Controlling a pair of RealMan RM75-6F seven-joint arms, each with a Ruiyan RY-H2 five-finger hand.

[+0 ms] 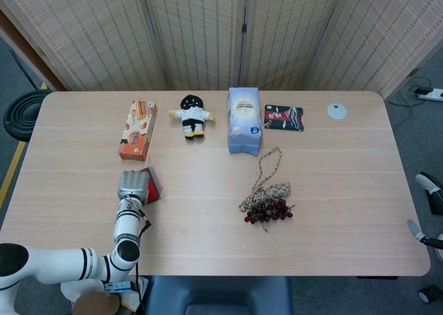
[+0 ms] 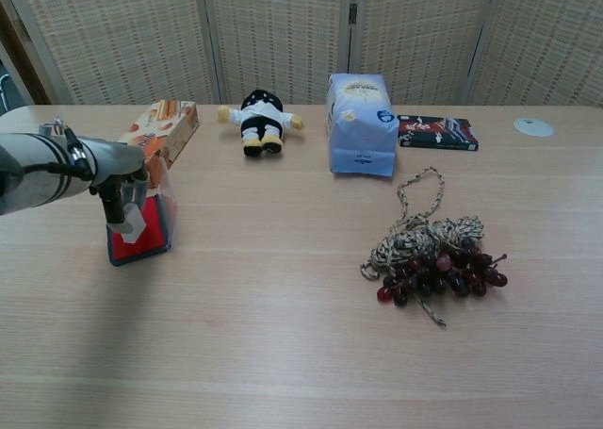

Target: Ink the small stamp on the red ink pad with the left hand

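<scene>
The red ink pad (image 2: 141, 243) lies open in its blue case at the table's left, with its clear lid (image 2: 162, 191) standing up along its right side. My left hand (image 2: 120, 176) holds the small whitish stamp (image 2: 133, 224) from above, and the stamp's lower end is down at the red surface. From the head view my left hand (image 1: 131, 185) covers most of the ink pad (image 1: 155, 183), and the stamp is hidden there. Only grey fingertips of my right hand (image 1: 426, 183) show off the table's right edge, so its state is unclear.
An orange snack box (image 2: 166, 125) lies just behind the pad. A small doll (image 2: 260, 118), a blue-white bag (image 2: 360, 123), a dark booklet (image 2: 437, 132) and a white disc (image 2: 533, 126) line the back. Rope with dark grapes (image 2: 433, 259) lies centre right.
</scene>
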